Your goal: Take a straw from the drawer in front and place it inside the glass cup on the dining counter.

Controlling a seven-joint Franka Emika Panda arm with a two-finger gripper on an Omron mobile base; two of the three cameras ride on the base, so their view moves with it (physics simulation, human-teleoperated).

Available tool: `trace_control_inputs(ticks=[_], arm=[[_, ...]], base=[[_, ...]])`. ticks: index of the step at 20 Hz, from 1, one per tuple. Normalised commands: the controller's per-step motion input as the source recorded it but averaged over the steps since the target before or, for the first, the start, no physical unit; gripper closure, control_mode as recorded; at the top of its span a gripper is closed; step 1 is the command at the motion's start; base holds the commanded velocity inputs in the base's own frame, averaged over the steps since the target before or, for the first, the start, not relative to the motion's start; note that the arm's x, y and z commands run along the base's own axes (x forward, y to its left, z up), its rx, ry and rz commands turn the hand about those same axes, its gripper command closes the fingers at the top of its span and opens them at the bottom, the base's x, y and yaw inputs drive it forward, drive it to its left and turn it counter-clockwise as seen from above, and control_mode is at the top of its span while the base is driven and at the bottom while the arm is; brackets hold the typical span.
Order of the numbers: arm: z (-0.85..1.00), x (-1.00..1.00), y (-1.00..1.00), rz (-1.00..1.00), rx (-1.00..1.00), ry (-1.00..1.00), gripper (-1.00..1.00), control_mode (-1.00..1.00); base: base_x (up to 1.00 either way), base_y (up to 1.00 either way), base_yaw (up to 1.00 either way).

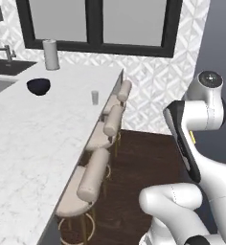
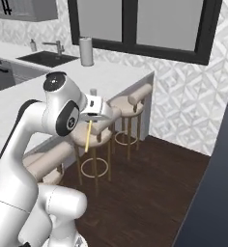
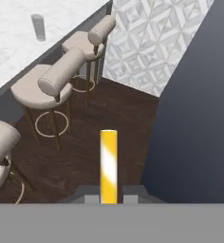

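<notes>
The gripper (image 3: pixel 108 199) is clamped on the yellow straw (image 3: pixel 108 166), which hangs down from the hand over the dark wood floor, well off the marble dining counter (image 1: pixel 33 139). The glass cup (image 1: pixel 95 97) stands near the counter's stool-side edge, above the beige-cushioned stools (image 1: pixel 93 174). The risk I see is in the approach: the long straw could knock a stool back or the slab's edge, twist in the pinch, and miss or tip the small cup.
</notes>
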Motion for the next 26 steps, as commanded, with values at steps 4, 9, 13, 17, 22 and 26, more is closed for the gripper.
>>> trace_control_inputs(ticks=[4, 9, 13, 17, 22, 26], arm=[[0.00, 0.00, 0.00, 0.00, 0.00, 0.00, 1.00, 1.00], [0.00, 0.00, 0.00, 0.00, 0.00, 0.00, 1.00, 1.00], [0.00, 0.00, 0.00, 0.00, 0.00, 0.00, 1.00, 1.00], [0.00, 0.00, 0.00, 0.00, 0.00, 0.00, 1.00, 1.00], [0.00, 0.00, 0.00, 0.00, 0.00, 0.00, 1.00, 1.00], [0.00, 0.00, 0.00, 0.00, 0.00, 0.00, 1.00, 1.00]], base=[[0.76, -0.77, 0.42], [0.66, -0.74, 0.44], [0.47, -0.72, 0.48], [0.38, -0.67, 0.52], [0.20, -0.72, 0.53], [0.07, -0.78, 0.52]])
